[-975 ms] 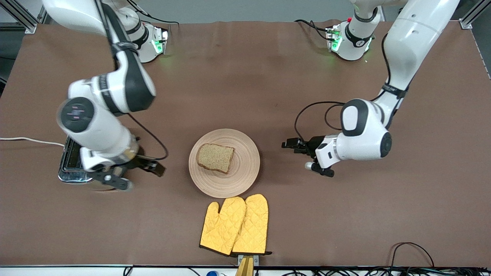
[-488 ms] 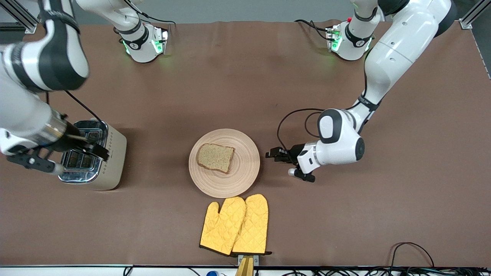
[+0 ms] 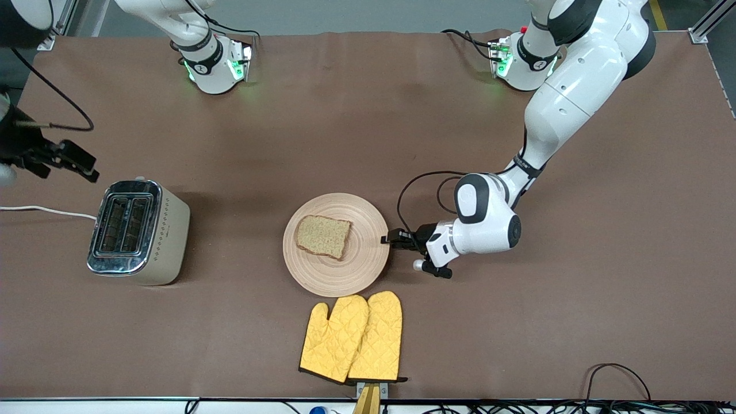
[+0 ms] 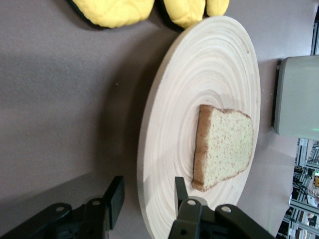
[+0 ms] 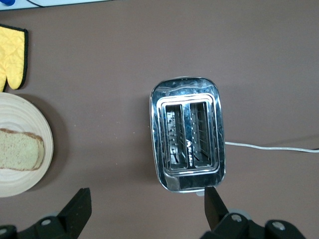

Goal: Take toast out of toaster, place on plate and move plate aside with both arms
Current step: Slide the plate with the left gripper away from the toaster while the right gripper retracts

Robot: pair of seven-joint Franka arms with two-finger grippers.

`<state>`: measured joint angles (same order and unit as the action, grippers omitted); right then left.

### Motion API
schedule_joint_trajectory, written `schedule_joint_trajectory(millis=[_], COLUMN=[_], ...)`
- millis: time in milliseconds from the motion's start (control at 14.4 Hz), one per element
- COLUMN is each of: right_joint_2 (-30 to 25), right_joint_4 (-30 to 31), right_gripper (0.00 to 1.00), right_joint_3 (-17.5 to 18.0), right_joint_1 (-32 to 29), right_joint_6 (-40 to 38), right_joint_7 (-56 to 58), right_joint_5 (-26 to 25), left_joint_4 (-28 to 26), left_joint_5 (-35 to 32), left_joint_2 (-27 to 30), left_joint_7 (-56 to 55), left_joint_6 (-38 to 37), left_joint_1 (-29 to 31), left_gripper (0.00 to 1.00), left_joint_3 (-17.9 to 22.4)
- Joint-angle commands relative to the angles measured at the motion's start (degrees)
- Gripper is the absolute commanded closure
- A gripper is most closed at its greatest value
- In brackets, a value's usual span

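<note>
Toast: I see it lying flat on the plate, toward the right arm's side.
Plate: mid-table, just beside the yellow oven mitts.
Left gripper: my pincer is spread narrowly, both fingers still above the plate's rim.
Right gripper: moving away high up beyond the toaster, fingers wide, holding nothing.

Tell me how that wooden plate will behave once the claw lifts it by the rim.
The plate looks rigid, so it likely won't flex. Held at one edge by the left claw, now open just above its rim, it may sag or tilt. The loose toast could then slide.
</note>
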<state>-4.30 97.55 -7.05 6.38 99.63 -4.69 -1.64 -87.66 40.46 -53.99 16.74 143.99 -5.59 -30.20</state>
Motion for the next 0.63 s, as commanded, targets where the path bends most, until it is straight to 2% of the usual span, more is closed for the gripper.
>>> schedule_joint_trajectory(millis=[0, 139, 348, 557], right_joint_2=[-5.1, -5.02, -3.1, -1.95], right_joint_4=[4.22, 2.39, -3.84, -6.84], right_gripper=[0.0, 0.0, 0.0, 0.0], right_joint_3=[0.9, 0.9, 0.11, 0.37], right_joint_1=[-0.58, -0.93, -1.19, -0.58], right_joint_6=[0.3, -1.89, -7.42, -10.69], right_joint_7=[0.99, 1.08, 0.91, 0.91], right_joint_5=[-1.08, -1.08, -0.64, -1.26], left_joint_4=[3.72, 3.99, 3.99, 3.99], left_joint_5=[1.2, 1.2, 1.19, 1.2], left_joint_2=[-3.31, -3.75, -4.11, -3.32], left_joint_7=[1.01, 0.92, 0.92, -1.0], left_joint_6=[2.34, 2.43, 3.05, 3.05], left_joint_1=[-1.52, -2.4, -2.58, -2.14], left_gripper=[0.58, 0.68, 0.98, 1.0], left_joint_3=[-0.3, -0.21, -0.21, -0.21])
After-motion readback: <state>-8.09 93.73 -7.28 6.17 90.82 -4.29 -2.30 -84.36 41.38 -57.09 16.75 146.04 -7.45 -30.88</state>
